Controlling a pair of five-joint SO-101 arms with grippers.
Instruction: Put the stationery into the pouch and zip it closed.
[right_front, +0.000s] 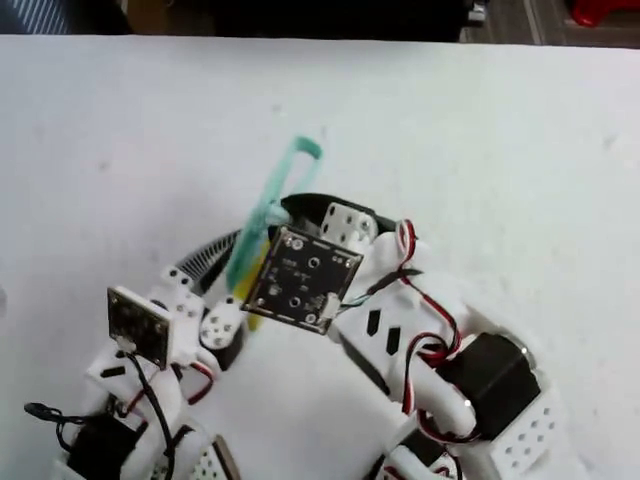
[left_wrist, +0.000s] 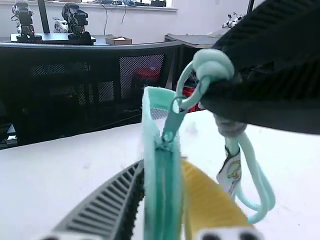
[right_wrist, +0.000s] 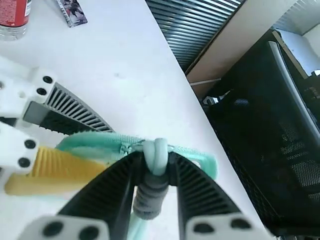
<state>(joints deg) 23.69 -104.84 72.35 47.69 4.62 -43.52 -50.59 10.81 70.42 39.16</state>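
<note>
The right gripper (right_wrist: 154, 162) had its black jaws clenched on the zip pull (right_wrist: 156, 149); the left gripper (left_wrist: 162, 195) pinched the pouch (right_front: 283, 175), upright on the desk (right_front: 480, 140). A hard tug could have yanked it free.

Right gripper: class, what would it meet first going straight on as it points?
Probably the zipper edge of the pouch, right beyond the zipper pull that the right gripper is shut on; past that, the white table. Depth is unclear.
</note>
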